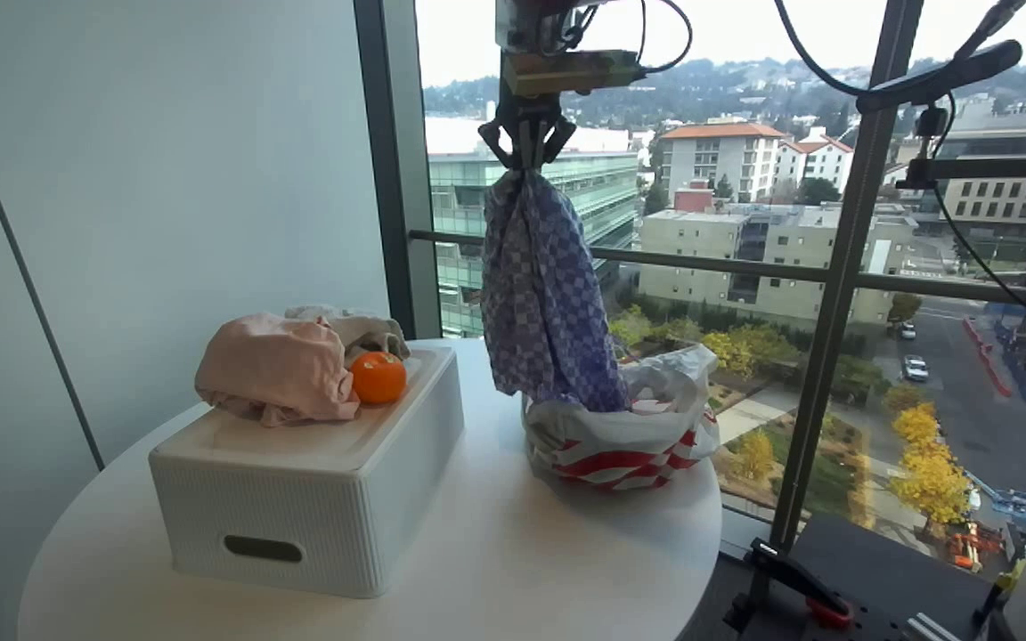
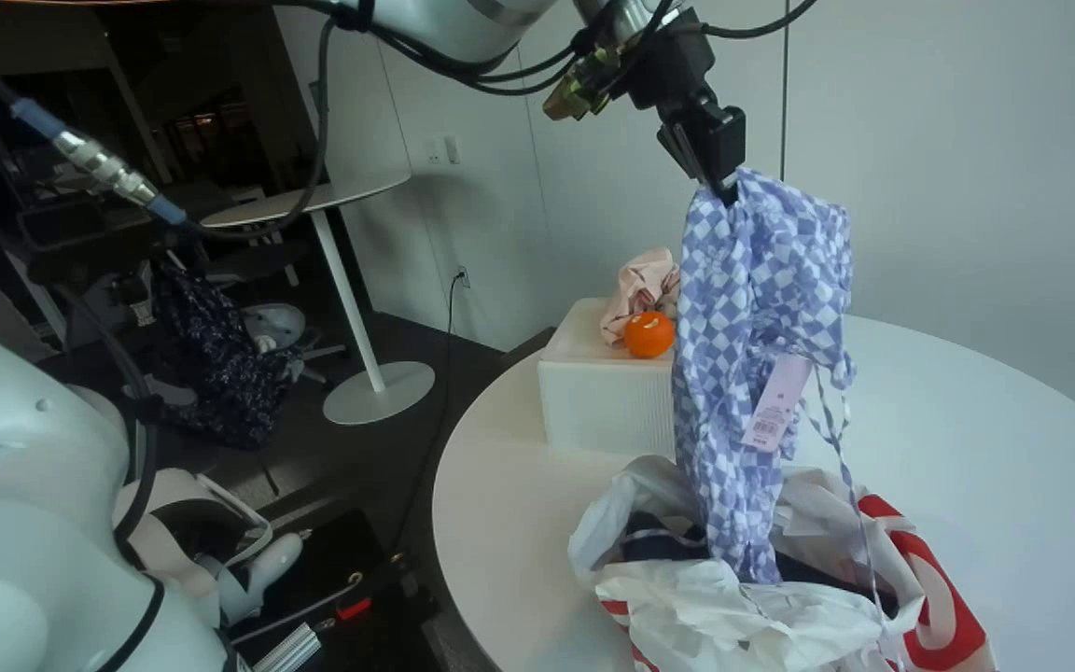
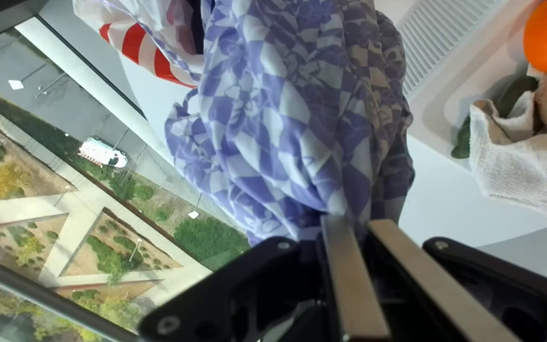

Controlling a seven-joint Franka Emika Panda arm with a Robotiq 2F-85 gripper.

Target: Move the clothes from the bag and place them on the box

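Observation:
My gripper [image 1: 527, 164] is shut on a purple-and-white checkered garment [image 1: 549, 294], high above the table. The garment hangs down from the fingertips, with a pink tag showing in an exterior view [image 2: 733, 373]. Its lower end hangs at the mouth of the white and red plastic bag [image 1: 629, 458]; I cannot tell if it touches. Dark navy cloth [image 2: 659, 543] lies inside the bag. The white ribbed box [image 1: 272, 507] stands beside the bag. On its lid lie a pink cloth [image 1: 277, 365] and a whitish cloth [image 3: 530, 161]. The fingertips [image 3: 358, 222] pinch the garment's top.
An orange round fruit [image 1: 378, 377] sits on the box lid beside the cloths. The round white table [image 1: 495, 561] carries the box and bag. A large window with a horizontal rail [image 1: 709, 262] stands behind the bag. Cables hang from the arm.

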